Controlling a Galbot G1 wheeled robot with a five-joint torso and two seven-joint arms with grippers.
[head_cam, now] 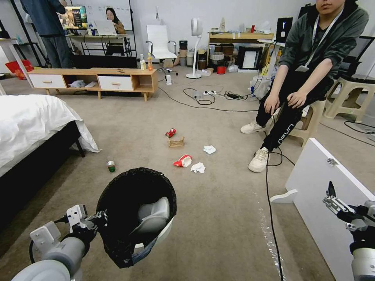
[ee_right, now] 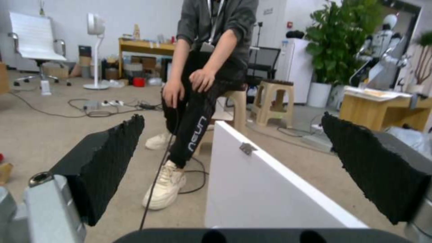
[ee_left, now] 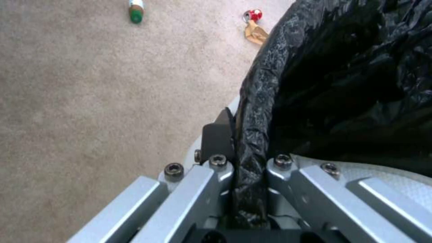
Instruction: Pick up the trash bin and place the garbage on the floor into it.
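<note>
Beige carpet floor (head_cam: 218, 218) runs to a far low wooden cabinet (head_cam: 93, 80), with a white-sheeted bed (head_cam: 31, 125) at left and a white panel (head_cam: 328, 203) at right. Near left, the left gripper (ee_left: 249, 165) is clamped on the bag-lined rim of the trash bin (head_cam: 136, 214), held off the carpet. Beyond lies the garbage (head_cam: 183, 160). The right gripper (ee_right: 234, 168) hangs spread wide, empty, near right.

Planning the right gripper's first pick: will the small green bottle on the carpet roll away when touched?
Likely yes: the green bottle lies on its side and looks round, so a sideways nudge could roll it. The short-pile floor may slow it. It looks small and probably light.
</note>
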